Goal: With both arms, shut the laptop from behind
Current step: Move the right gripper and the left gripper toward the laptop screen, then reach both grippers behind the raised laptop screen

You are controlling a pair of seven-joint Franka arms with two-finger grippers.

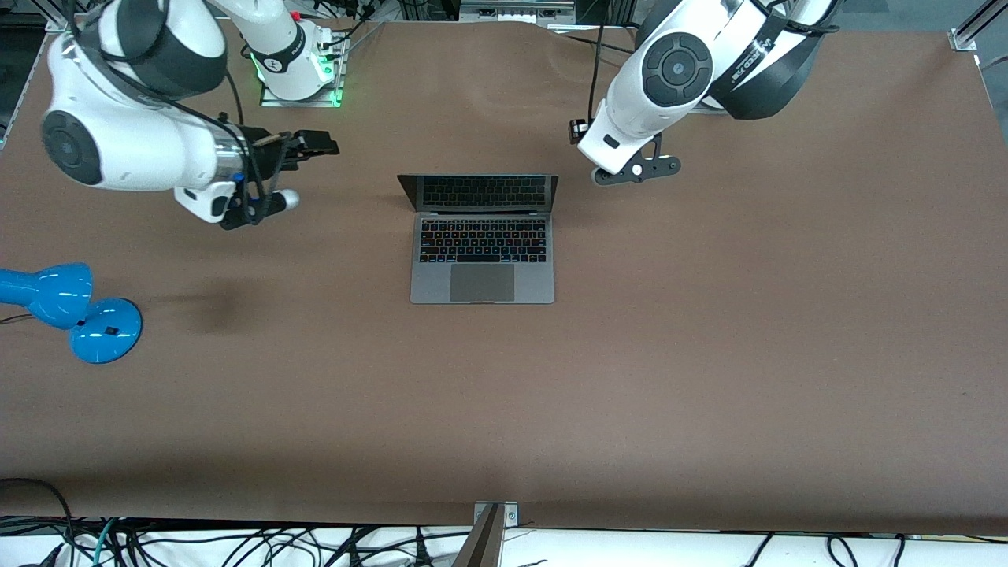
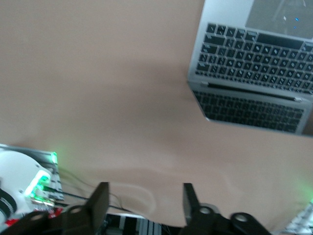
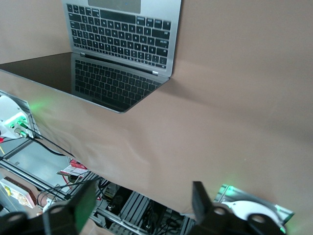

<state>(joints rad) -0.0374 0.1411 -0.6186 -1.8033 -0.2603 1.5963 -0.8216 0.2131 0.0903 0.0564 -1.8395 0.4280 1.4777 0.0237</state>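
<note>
Space-grey metal laptop point(image 1: 482, 240) sits open mid-bench; your left gripper point(image 2: 145, 205) and right gripper point(image 3: 142, 205) hover wide open, empty, flanking its screen.

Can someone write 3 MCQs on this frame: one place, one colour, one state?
1. Where does the lamp sit?
A. at the right arm's end of the table
B. on the laptop
C. at the left arm's end of the table

2. What colour is the lamp?
A. red
B. blue
C. green

3. What state is the laptop in?
A. lid shut
B. lid open, screen dark
C. lid open, screen lit

Key:
1 A: it sits by the table edge at the right arm's end.
2 B: its shade and base are glossy blue.
3 B: the keyboard shows and the screen is up but dark. The left gripper and right gripper, jaws open, touch nothing.
</note>
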